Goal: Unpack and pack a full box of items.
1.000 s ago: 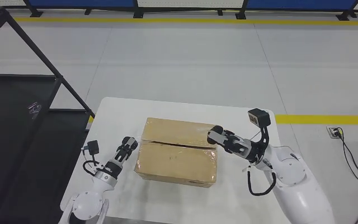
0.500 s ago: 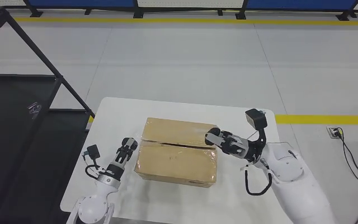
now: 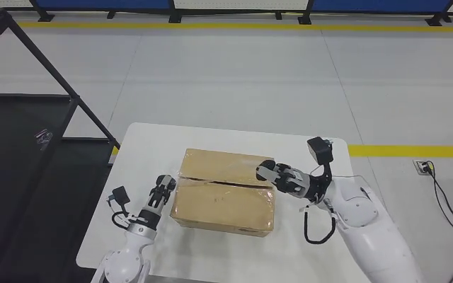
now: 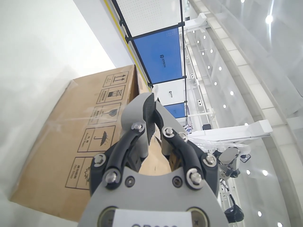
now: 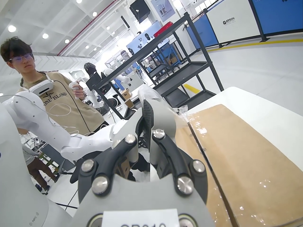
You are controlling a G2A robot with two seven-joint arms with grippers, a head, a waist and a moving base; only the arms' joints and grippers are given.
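On the white table [image 3: 141,145], between the two claws, sits the brown cardboard box [image 3: 223,201], flaps down, top glossy with tape! The left claw [image 3: 165,185] is parked right at the box's short end, tips about level with its upper edge and just beside the cardboard. Touching or barely off it? Can't call that one. From its own wrist view, the left claw [image 4: 151,102] has its fingers pressed together with a bit of clear tape film pinched at the tips. The box [image 4: 78,124] end wall, with its column of handling symbols [image 4: 104,116], runs alongside those fingers.

Over to the opposite end now. The right claw [image 3: 263,170] hangs over the box top, right above the seam [image 3: 219,182] where the two flaps meet. Its wrist view shows the right claw [image 5: 149,106] clamped tight, with a crumpled wad of clear tape [image 5: 148,92] bunched at the fingertips. More of that wrinkled film trails from the claw toward the seam [image 5: 201,142] on the box [image 5: 236,147] just beside it.
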